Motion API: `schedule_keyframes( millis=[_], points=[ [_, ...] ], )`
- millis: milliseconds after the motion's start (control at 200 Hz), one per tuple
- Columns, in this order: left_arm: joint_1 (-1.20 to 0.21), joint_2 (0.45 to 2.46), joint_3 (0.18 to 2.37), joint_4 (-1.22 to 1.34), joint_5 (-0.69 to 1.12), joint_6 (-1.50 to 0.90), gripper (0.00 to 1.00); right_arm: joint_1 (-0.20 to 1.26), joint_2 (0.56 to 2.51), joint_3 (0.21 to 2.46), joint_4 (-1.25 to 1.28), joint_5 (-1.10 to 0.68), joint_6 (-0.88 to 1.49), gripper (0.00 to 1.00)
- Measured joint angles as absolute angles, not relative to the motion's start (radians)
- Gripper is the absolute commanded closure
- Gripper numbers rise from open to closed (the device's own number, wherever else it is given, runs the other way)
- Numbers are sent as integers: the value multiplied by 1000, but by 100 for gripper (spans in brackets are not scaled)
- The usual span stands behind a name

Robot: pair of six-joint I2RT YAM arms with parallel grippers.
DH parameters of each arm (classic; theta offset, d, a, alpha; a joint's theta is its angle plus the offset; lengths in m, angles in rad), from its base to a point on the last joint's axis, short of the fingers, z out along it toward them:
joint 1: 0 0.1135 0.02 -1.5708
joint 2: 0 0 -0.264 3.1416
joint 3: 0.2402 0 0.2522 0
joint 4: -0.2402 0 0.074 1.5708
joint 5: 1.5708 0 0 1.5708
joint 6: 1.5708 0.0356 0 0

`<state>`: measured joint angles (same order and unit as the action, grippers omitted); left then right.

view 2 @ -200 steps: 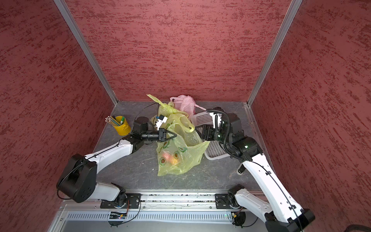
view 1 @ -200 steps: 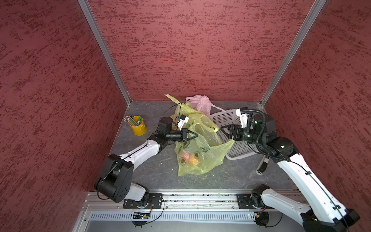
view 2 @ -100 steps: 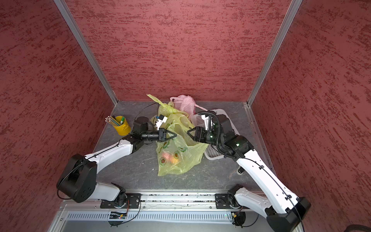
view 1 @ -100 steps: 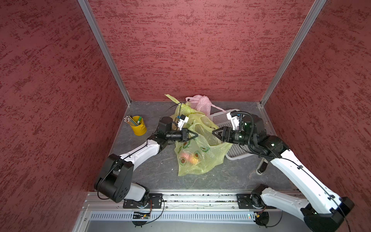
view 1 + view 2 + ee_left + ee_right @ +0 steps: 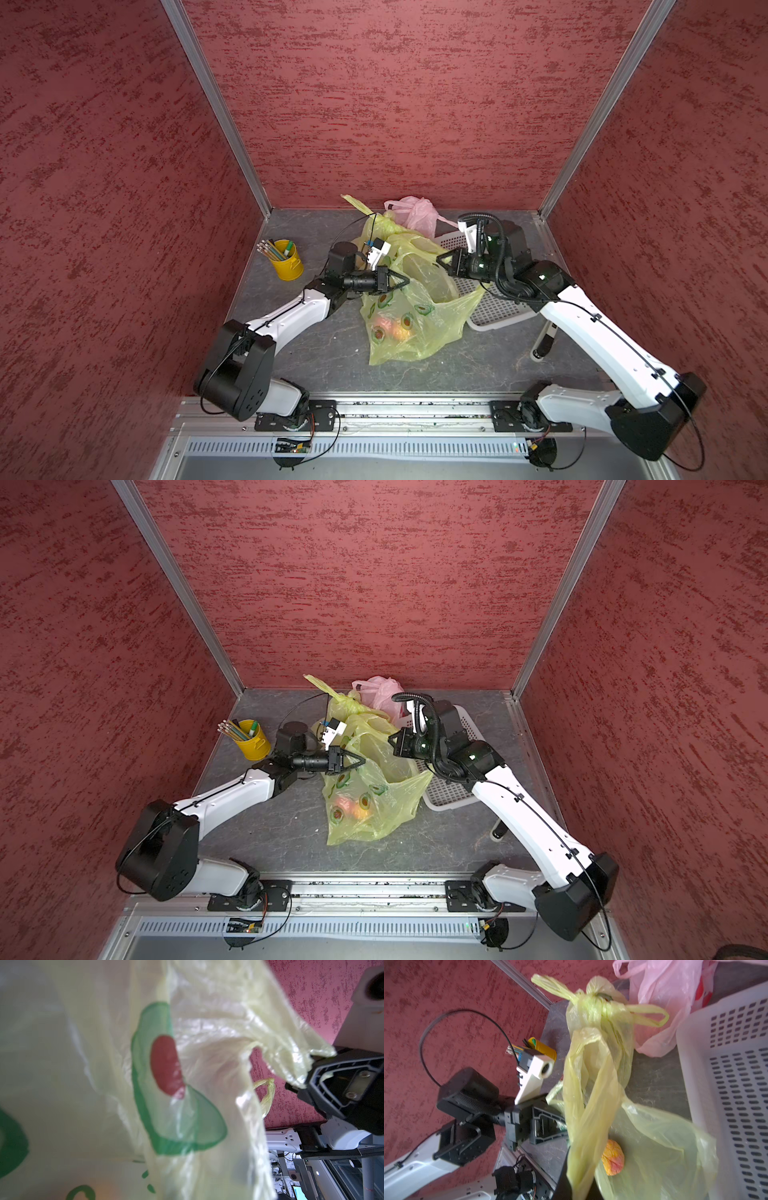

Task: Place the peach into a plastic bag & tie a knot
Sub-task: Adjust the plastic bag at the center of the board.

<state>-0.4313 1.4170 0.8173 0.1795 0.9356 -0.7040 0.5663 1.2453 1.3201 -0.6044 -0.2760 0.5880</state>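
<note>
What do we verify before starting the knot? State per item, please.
1. Peach inside bag: ok, it shows through the plastic at the bottom.
2. Left gripper shut on the bag's edge: ok.
3. Right gripper shut on the opposite handle: ok, the left wrist view shows plastic pinched in it.
4. Mouth spread between the two grips, no knot yet: ok.
5. Bag clear of basket: cannot tell; in both top views a corner overlaps its rim.
</note>
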Motion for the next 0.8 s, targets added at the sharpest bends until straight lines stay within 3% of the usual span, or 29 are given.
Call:
schedule_keyframes(
  millis=[75, 175, 456, 626, 801],
  points=[
    [-427, 1384, 817, 125, 929, -675, 40, 566, 1275, 1381, -607, -268, 535, 100],
    [-413, 1295, 823, -23, 891, -609, 22, 566, 1321, 1481, -626, -287, 450, 100],
    [-384, 959, 1063, -480, 638, -263, 12, 567, 1461, 1758, -681, -496, 274, 100],
    [-413, 863, 1124, -452, 501, -77, 7, 568, 1540, 1822, -694, -608, 255, 100],
    [-547, 1000, 1126, -309, 337, 90, 3, 575, 1564, 1826, -691, -687, 282, 100]
  ],
)
